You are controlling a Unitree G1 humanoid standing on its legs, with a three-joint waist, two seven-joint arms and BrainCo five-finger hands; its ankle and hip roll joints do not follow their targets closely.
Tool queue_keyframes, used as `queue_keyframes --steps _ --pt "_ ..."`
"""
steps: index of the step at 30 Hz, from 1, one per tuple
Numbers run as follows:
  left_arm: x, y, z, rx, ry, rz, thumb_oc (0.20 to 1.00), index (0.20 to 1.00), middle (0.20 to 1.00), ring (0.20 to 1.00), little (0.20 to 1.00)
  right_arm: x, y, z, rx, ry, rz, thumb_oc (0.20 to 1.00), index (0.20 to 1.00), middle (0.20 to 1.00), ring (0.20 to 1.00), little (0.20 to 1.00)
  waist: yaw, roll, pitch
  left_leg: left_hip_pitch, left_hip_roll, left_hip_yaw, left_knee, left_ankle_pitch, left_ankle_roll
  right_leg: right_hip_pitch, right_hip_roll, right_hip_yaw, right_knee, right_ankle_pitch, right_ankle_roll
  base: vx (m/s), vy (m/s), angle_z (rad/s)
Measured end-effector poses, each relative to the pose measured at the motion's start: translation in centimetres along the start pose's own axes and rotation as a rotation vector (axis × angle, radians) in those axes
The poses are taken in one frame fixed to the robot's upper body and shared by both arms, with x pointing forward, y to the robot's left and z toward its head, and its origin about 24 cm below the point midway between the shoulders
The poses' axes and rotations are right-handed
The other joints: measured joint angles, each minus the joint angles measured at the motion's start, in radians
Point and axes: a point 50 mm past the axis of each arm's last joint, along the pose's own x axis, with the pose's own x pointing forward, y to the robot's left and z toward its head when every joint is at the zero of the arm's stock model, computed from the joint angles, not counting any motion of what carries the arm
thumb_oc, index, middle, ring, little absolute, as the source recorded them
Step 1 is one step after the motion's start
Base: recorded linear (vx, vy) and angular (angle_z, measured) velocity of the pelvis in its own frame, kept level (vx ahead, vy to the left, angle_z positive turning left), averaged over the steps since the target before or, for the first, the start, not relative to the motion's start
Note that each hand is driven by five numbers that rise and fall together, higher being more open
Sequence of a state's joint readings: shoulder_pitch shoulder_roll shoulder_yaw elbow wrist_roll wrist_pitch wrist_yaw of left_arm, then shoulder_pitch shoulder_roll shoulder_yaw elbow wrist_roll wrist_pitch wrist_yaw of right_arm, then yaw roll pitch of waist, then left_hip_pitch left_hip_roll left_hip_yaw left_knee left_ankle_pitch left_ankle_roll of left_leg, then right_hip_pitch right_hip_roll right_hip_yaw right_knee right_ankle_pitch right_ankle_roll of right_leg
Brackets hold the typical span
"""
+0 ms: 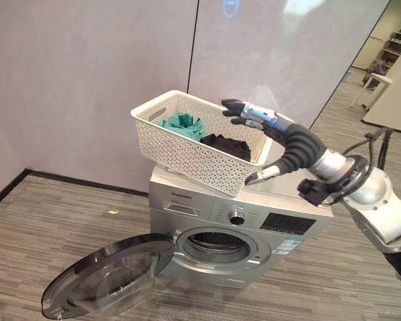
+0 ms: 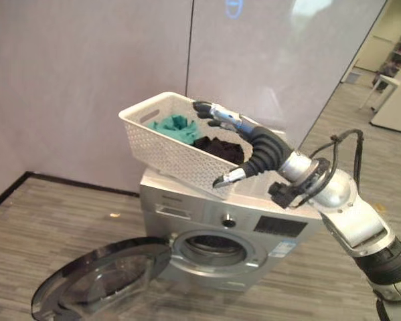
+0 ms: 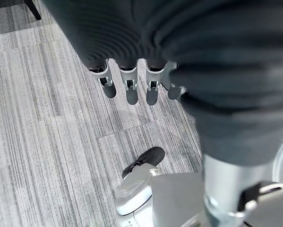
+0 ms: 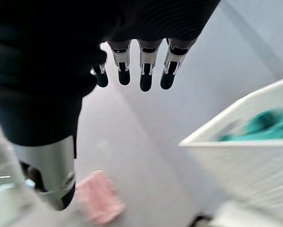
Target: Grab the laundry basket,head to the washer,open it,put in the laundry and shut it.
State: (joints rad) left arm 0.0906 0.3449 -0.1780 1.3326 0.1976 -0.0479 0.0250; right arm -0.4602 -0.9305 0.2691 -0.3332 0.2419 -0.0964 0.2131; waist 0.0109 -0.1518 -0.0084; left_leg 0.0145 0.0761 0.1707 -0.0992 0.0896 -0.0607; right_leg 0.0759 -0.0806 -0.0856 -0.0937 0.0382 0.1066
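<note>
Left hand [image 3: 132,85] hangs over the floor, fingers straight, holding nothing. Moving right, the washer door [image 1: 110,274] stands open below the white laundry basket [image 1: 187,150], which rests tilted on the washer [image 1: 247,221] with teal and dark laundry [image 1: 207,134] inside. Your right hand [image 1: 264,127] hovers spread at the basket's right end, gripping nothing. Risk: a nudge could slide the basket off. You cannot see how firmly it is seated.
</note>
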Motion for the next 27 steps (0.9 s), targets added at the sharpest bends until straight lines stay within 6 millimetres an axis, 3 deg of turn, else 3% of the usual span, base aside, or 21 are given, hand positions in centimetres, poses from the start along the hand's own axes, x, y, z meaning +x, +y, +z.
queue_keyframes --steps 4,7,15,22,27 --pt "0.1 -0.1 0.5 0.000 -0.009 -0.001 1.000 1.000 1.000 1.000 1.000 0.3 0.5 -1.6 -0.151 0.107 -0.066 1.000 1.000 1.000 1.000 1.000 -0.002 0.008 0.026 0.000 0.001 -0.001 0.000 0.000 0.000 -0.001 0.001 0.002 0.000 0.001 0.000 0.00 0.000 0.00" --pt "0.2 0.1 1.6 0.005 -0.029 0.004 1.000 1.000 1.000 1.000 1.000 1.1 1.7 -1.5 -0.241 0.101 -0.103 1.000 1.000 1.000 1.000 1.000 0.001 0.016 0.046 -0.001 0.000 -0.005 0.000 0.004 0.005 0.000 0.002 -0.001 0.000 0.002 -0.002 -0.01 -0.001 0.02" --pt "0.2 0.3 2.9 0.013 -0.066 0.015 1.000 1.000 1.000 1.000 1.000 2.8 5.4 -2.5 -0.256 0.150 -0.110 1.000 1.000 1.000 1.000 1.000 0.016 0.026 0.069 -0.006 0.000 -0.010 0.001 0.006 0.010 -0.002 0.004 -0.003 0.008 0.007 -0.009 0.00 0.000 0.00" --pt "0.3 0.8 3.8 0.014 -0.078 0.033 1.000 1.000 1.000 1.000 1.000 3.1 6.3 -3.5 -0.345 0.213 -0.080 1.000 1.000 1.000 1.000 1.000 0.036 0.008 0.079 -0.016 0.000 -0.019 0.001 0.005 0.008 -0.005 0.004 -0.008 0.006 0.007 -0.009 0.00 -0.002 0.03" --pt "0.3 0.6 3.6 0.012 -0.072 0.031 1.000 1.000 1.000 1.000 1.000 3.4 6.6 -3.9 -0.400 0.244 -0.060 1.000 1.000 1.000 1.000 1.000 0.042 0.015 0.084 -0.016 0.000 -0.020 0.001 0.005 0.008 -0.008 0.004 -0.008 0.000 0.000 -0.005 0.00 0.000 0.00"
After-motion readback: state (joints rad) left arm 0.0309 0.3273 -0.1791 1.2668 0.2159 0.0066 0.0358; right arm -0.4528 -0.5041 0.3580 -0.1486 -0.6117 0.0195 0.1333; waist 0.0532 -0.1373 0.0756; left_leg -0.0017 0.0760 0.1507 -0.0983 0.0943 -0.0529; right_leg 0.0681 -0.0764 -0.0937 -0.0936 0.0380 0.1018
